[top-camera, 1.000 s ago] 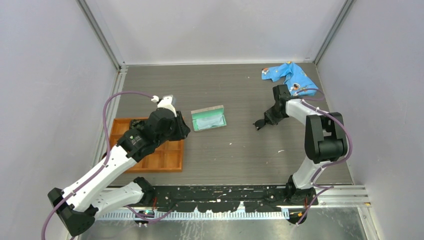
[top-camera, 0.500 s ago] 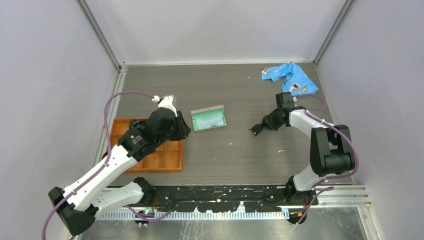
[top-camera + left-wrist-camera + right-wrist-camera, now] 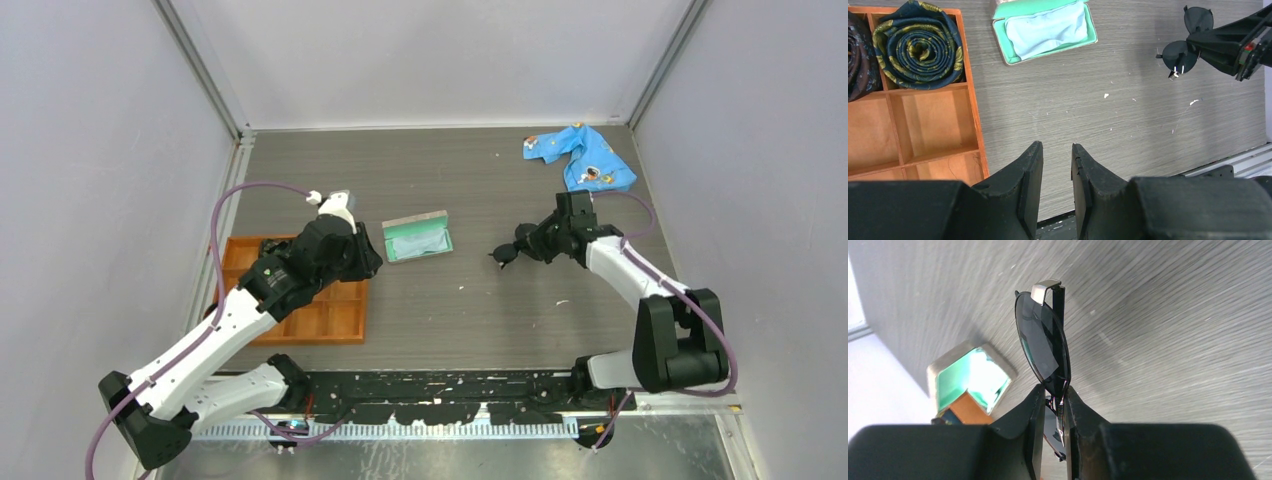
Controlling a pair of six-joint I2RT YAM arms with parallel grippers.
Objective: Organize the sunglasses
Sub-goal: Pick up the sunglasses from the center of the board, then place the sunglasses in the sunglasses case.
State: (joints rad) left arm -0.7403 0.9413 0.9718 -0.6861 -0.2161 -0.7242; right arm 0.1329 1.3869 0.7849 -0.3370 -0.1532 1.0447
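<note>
My right gripper (image 3: 523, 245) is shut on the folded black sunglasses (image 3: 503, 254) and holds them above the table, right of the open case. In the right wrist view the sunglasses (image 3: 1044, 347) stick up between the jaws, lenses edge-on, at my right gripper (image 3: 1053, 392). In the left wrist view the sunglasses (image 3: 1188, 42) show at the upper right, held by the right gripper (image 3: 1220, 42). The open grey-tan case with teal lining (image 3: 419, 238) lies on the table; it also shows in the left wrist view (image 3: 1045, 30). My left gripper (image 3: 1056, 150) is slightly open and empty, hovering by the tray's right edge (image 3: 362, 262).
An orange wooden tray (image 3: 345, 322) with compartments lies at the left, with dark coiled bundles (image 3: 918, 45) in its back cells. A blue patterned cloth (image 3: 580, 155) lies at the back right corner. Grey walls close in on three sides.
My right arm has lifted the sunglasses, which are still at mid-right. The left arm has stayed still.
</note>
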